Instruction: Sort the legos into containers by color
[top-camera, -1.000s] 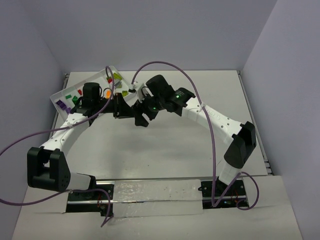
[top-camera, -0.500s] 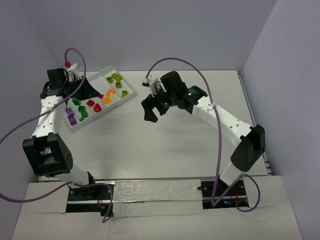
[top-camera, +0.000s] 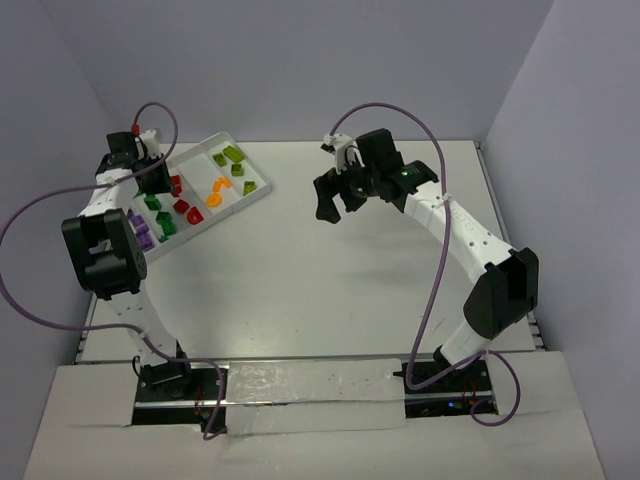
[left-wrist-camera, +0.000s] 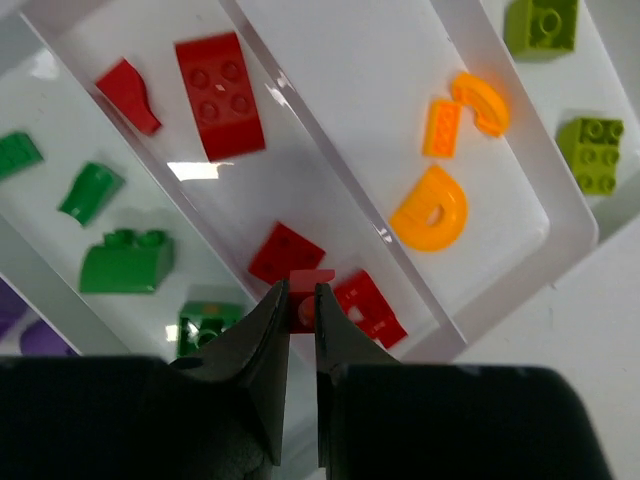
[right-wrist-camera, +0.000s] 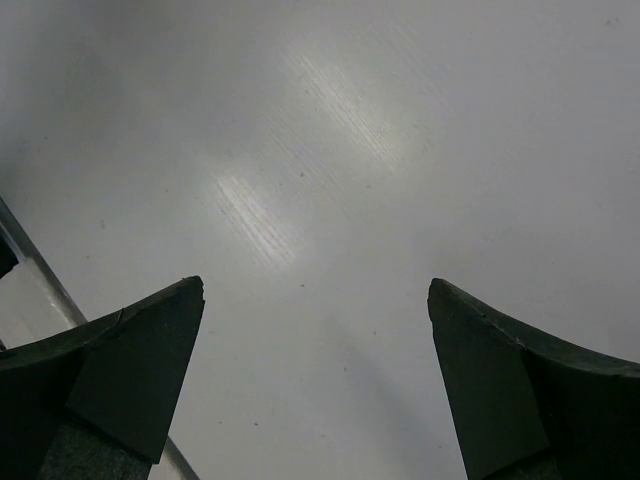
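The left tool (left-wrist-camera: 302, 300) is closed on a small red plastic brick (left-wrist-camera: 311, 283), pinched between its two black fingertips at the lower middle of the left wrist view. It hangs above the flat white plastic tray (left-wrist-camera: 583, 228), over the long compartment that holds red pieces. In that compartment a studded red block (left-wrist-camera: 220, 80) and a curved red piece (left-wrist-camera: 128, 82) lie toward the upper left, and a flat red brick (left-wrist-camera: 285, 252) lies just above the fingertips. The next compartment to the left holds green bricks (left-wrist-camera: 125, 262). Across the divider to the right lie orange pieces (left-wrist-camera: 430, 208), and lime bricks (left-wrist-camera: 590, 155) sit at the right edge of the frame.

In the top view the tray (top-camera: 262, 181) sits slanted at the upper left on the white desk (top-camera: 300, 290), with purple bricks (top-camera: 141, 236) in its lowest compartment and the left tool (top-camera: 152, 181) over its left part. The right tool (top-camera: 335, 205) hangs well apart from the tray at the upper middle of the frame. Its jaws are spread wide and hold nothing. In its own wrist view the right tool (right-wrist-camera: 315, 290) shows only bare desk between the fingers.
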